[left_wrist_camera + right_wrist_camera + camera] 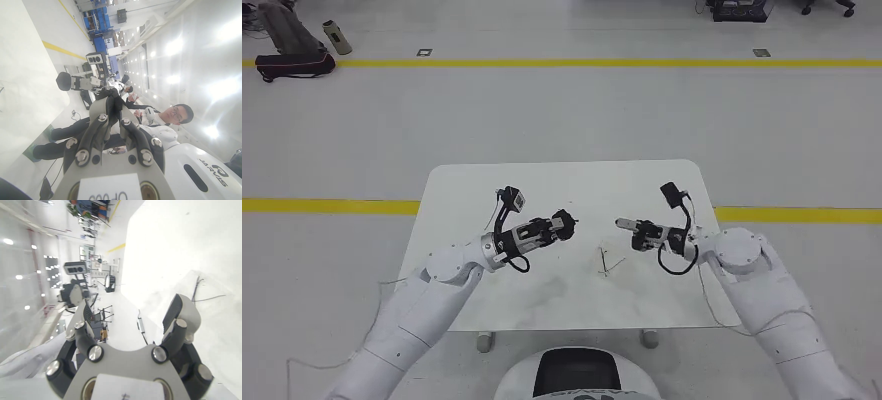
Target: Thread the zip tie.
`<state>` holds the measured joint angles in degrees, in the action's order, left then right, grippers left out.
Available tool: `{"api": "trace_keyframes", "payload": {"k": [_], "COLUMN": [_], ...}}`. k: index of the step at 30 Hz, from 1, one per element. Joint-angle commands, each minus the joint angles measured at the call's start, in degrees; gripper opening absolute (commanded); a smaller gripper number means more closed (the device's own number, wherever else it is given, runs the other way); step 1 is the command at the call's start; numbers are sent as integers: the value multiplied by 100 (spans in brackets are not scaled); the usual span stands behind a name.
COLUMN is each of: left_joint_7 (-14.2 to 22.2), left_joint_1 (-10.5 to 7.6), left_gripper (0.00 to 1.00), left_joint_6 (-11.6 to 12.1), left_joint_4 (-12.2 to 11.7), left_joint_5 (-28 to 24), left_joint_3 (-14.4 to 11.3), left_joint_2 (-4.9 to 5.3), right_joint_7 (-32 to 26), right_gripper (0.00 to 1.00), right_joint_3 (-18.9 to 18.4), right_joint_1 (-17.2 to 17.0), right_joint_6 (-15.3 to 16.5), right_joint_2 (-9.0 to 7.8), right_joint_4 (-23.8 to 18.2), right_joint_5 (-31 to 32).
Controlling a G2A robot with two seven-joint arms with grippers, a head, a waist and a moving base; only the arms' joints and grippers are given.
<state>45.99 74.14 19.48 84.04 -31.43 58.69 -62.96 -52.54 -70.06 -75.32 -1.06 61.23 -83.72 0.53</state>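
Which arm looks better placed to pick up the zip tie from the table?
Probably the right. The right gripper is open and hangs nearer the zip tie lying on the table; the left gripper is shut, a little farther off.

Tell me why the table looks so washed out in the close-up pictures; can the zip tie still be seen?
Right wrist view: strong light bleaches the table, yet the zip tie shows as thin dark lines on it. Left wrist view: ceiling lights flare into bright streaks, and the wide lens curves straight edges. Top view: even light, little glare.
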Motion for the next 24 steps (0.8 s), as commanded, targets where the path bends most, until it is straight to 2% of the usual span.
{"api": "trace_keyframes", "payload": {"k": [1, 6, 7, 17, 20, 21, 22, 24], "left_joint_7": [0, 0, 0, 0, 0, 0, 0, 0], "left_joint_1": [0, 0, 0, 0, 0, 0, 0, 0], "left_gripper": [0, 0, 0, 0, 0, 0, 0, 0], "left_joint_6": [0, 0, 0, 0, 0, 0, 0, 0], "left_joint_4": [0, 0, 0, 0, 0, 0, 0, 0], "left_joint_5": [0, 0, 0, 0, 0, 0, 0, 0], "left_joint_3": [0, 0, 0, 0, 0, 0, 0, 0], "left_joint_2": [0, 0, 0, 0, 0, 0, 0, 0], "right_joint_7": [-78, -73, -132, -51, -131, -209, -256, -432], "right_gripper": [100, 100, 100, 100, 100, 100, 100, 100], "right_joint_3": [212, 672, 791, 840, 1123, 1249, 1351, 1431], "right_joint_1": [183, 465, 496, 480, 577, 668, 733, 854], "right_joint_6": [-422, -922, -901, -914, -1345, -1673, -1842, -1842], "right_joint_2": [12, 57, 64, 65, 81, 91, 103, 137], "right_joint_4": [-86, -182, -229, -282, -581, -670, -740, -539], "right_joint_5": [418, 1139, 1301, 1439, 2039, 2338, 2549, 3021]}}
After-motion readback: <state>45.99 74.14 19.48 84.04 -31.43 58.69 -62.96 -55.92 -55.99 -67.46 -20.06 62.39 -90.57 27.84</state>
